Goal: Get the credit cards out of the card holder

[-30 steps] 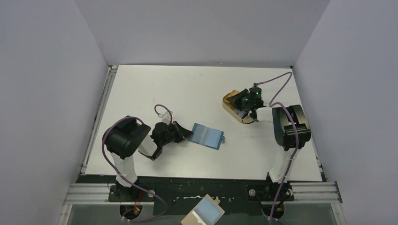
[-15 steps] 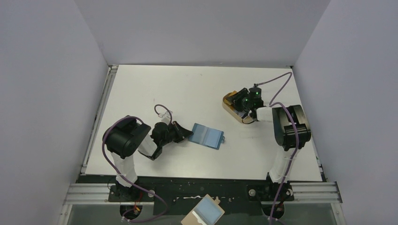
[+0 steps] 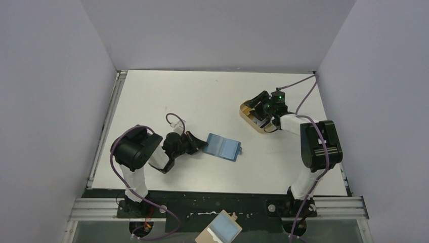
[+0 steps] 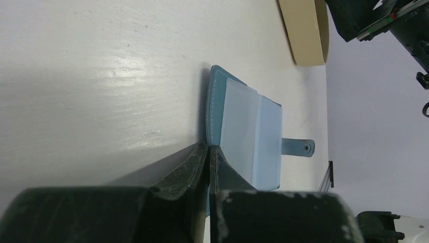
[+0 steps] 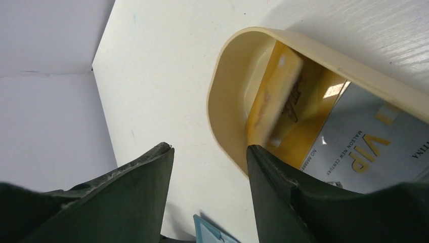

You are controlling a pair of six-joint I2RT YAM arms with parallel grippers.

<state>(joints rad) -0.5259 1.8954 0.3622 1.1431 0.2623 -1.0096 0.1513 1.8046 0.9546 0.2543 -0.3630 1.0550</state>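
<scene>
Teal stitched rectangular card holder (image 4: 243,132)

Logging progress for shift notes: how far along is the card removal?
Done: at least two cards are in the tray. In hand: left gripper pinches the open holder at its edge; right gripper hangs open over the tray. Left: no card shows in the holder, so probably little.

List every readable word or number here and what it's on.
"VIP": grey card in the tan tray.
"MALSON NEW CENTURY": same card, small print.
"TINA": same card, cut off by the frame edge.
Number line beside it: too small to read.
The yellow card: markings blurred.
No text on the wallet.
</scene>
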